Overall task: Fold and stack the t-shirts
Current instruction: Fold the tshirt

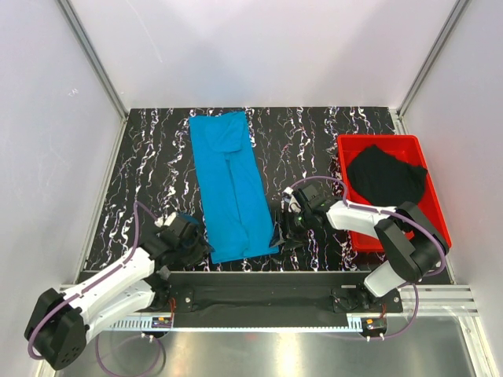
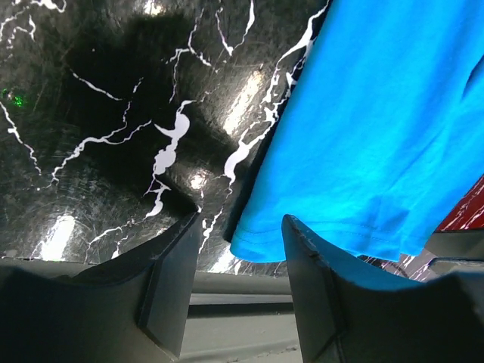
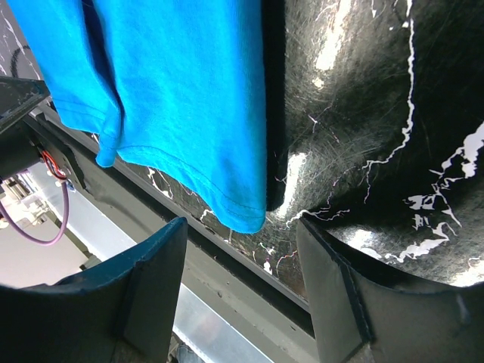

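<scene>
So the bright sky-blue cloth t-shirt point(image 1: 228, 184) lies as a long narrow strip on the black marbled table point(image 1: 153, 165), its stitched hem nearest the arms. The plain black cloth t-shirt point(image 1: 387, 174) sits crumpled in the red plastic tray point(image 1: 437, 214). The left gripper point(image 2: 238, 227) and right gripper point(image 3: 242, 227) flank the hem corners, jaws spread, holding nothing. This looks like the crosswise fold: each must pinch its corner, then carry the hem away together.

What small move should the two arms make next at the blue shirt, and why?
Probably lower the open left pincer and right pincer and close on the near hem corners of the blue shirt: both corners lie ungripped just ahead, and the shirt lies as a long strip.
</scene>
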